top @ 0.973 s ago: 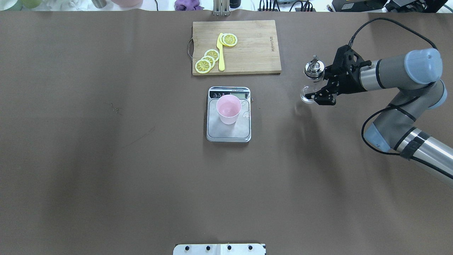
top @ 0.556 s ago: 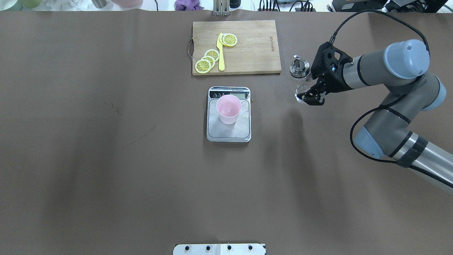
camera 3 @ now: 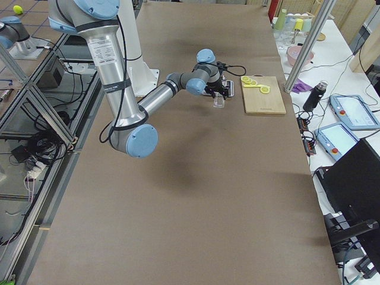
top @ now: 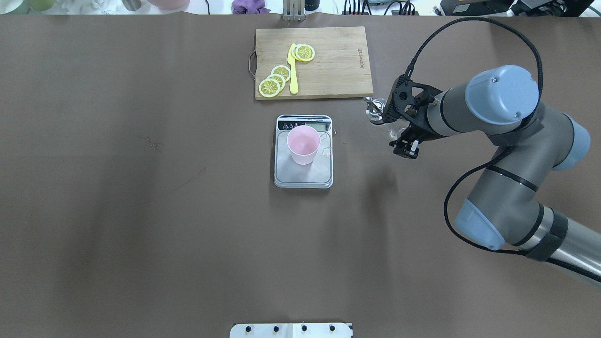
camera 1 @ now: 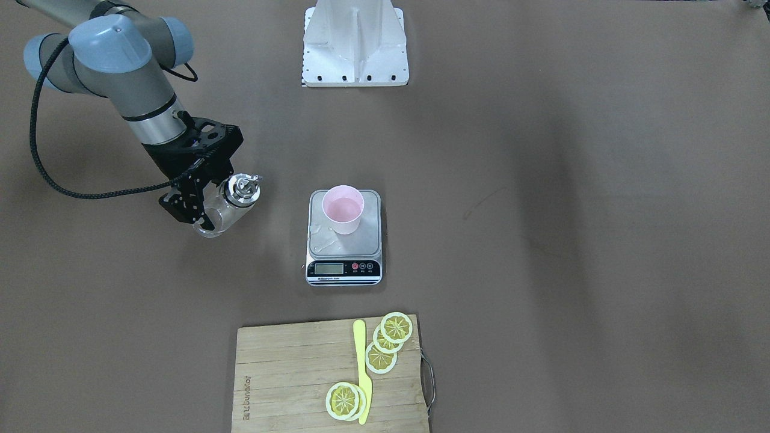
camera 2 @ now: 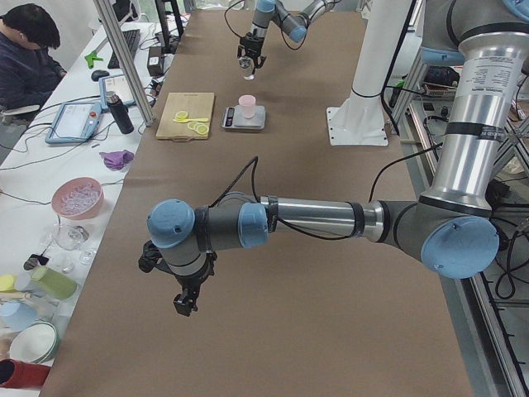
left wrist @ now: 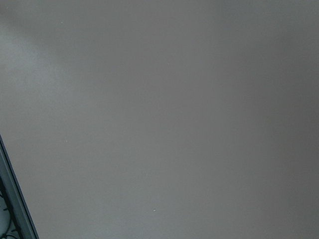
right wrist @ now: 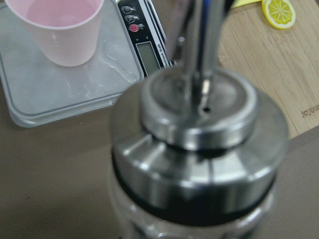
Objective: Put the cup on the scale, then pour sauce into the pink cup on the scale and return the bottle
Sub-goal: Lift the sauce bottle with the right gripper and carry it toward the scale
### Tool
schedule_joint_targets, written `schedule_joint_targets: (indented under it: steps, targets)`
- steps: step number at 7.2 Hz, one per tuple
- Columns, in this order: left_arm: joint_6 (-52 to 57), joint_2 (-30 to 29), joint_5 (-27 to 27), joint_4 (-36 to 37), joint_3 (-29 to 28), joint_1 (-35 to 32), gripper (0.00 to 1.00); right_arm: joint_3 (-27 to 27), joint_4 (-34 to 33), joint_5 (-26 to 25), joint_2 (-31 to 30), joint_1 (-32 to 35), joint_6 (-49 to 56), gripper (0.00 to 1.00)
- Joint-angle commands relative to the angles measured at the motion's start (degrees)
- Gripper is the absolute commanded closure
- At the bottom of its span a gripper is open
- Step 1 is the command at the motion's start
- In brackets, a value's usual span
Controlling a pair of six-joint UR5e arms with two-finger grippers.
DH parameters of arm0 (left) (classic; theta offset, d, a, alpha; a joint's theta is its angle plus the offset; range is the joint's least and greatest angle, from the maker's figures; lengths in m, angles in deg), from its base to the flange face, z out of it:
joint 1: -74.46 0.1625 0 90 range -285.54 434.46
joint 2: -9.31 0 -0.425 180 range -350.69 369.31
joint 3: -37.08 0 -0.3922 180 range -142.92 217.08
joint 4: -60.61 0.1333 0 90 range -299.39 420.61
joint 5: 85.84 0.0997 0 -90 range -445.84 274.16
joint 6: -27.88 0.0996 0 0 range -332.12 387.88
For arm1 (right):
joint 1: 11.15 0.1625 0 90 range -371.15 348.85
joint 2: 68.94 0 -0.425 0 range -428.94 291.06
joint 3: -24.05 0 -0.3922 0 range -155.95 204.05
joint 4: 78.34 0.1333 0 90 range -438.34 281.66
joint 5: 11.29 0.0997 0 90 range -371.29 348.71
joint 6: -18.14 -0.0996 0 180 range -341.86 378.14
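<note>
The pale pink cup [top: 304,144] stands upright on the scale [top: 303,177], at about the middle of its platform. The cup [camera 1: 343,208] and the scale [camera 1: 344,271] also show in the front view. My right gripper [top: 398,127] is shut on the clear glass bottle [top: 374,109] and holds it above the table, just right of the scale, metal spout toward it. The front view shows the same grip [camera 1: 207,201] on the bottle [camera 1: 239,189]. The bottle cap [right wrist: 199,129] fills the right wrist view, with the cup [right wrist: 62,30] behind it. My left gripper [camera 2: 183,302] shows only in the exterior left view, so I cannot tell its state.
A wooden cutting board [top: 335,65] with lemon slices [top: 276,79] and a yellow knife [top: 293,70] lies beyond the scale. Drops of liquid lie on the scale platform [right wrist: 112,67]. The robot base [camera 1: 355,42] stands at the table's near edge. An operator [camera 2: 25,50] sits beside the table.
My right arm has carried the bottle left, from the table's right side to just beside the scale. The cup and the scale have not moved.
</note>
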Motion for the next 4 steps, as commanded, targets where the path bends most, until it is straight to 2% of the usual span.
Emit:
schedule_joint_targets:
  steps: [1, 2, 4]
  targets:
    - [-0.8, 1.1, -1.1, 0.0, 0.0, 0.1, 0.02, 3.0, -8.2, -6.9, 0.3, -3.1, 3.0, 1.00]
    - [-0.8, 1.8, -2.1, 0.0, 0.0, 0.1, 0.02, 3.1, -11.0, -8.4, 1.2, -3.6, 3.9, 1.00]
    - [-0.8, 2.3, -2.2, 0.0, 0.0, 0.1, 0.02, 3.1, -20.6, -13.4, 5.6, -6.2, 4.7, 1.00]
